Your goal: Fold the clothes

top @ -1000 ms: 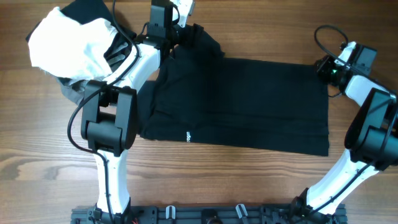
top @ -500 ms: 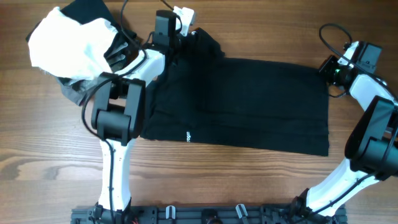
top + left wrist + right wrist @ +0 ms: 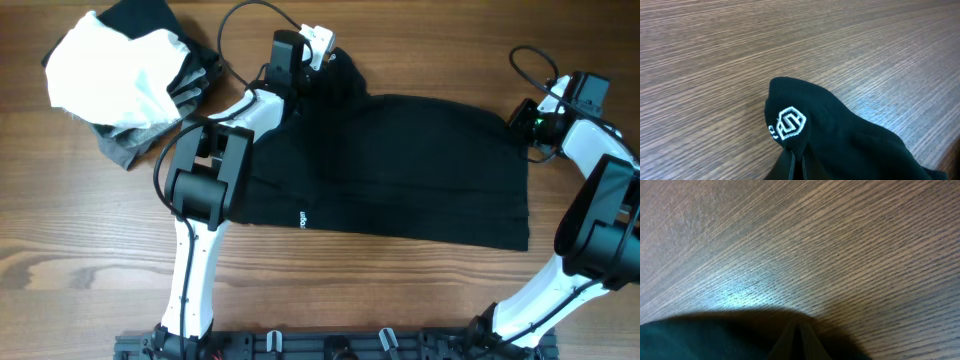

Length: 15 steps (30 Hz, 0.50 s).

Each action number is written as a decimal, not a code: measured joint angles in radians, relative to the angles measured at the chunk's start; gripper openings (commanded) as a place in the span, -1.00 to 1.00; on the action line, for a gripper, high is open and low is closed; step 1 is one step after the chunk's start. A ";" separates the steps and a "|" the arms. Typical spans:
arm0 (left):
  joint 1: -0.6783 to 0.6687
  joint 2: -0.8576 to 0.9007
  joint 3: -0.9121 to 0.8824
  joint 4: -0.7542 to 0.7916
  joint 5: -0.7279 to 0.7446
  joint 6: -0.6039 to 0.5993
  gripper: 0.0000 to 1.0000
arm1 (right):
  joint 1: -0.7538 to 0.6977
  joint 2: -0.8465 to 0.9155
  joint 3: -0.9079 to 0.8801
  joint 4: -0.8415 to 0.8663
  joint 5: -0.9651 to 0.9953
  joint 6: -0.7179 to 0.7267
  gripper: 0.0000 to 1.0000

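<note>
Black garment [image 3: 400, 165], pinched at its far-left corner by the closed left gripper [image 3: 796, 162] and at its far-right corner by the closed right gripper [image 3: 799, 337], lies spread on the wooden table [image 3: 90, 230], a white-and-grey clothes pile [image 3: 115, 80] beyond its left edge.

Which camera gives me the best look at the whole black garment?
Overhead: the black garment lies spread out, most of its outline visible. Left wrist shows only a bunched corner with a white logo; right wrist only a dark edge.
</note>
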 measured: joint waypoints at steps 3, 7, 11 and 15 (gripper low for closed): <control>0.031 -0.013 0.000 -0.022 0.000 0.000 -0.92 | 0.000 -0.050 0.000 0.000 0.000 -0.035 -0.91; 0.061 -0.098 0.000 -0.129 0.000 -0.002 -0.92 | 0.000 -0.152 0.000 -0.027 0.032 -0.044 -0.91; 0.058 -0.207 0.001 -0.313 0.001 -0.004 -0.92 | 0.000 -0.195 0.000 -0.095 0.054 -0.043 -0.91; 0.059 -0.293 0.004 -0.552 0.003 -0.004 -0.92 | 0.000 -0.197 0.000 -0.216 0.062 -0.005 -0.91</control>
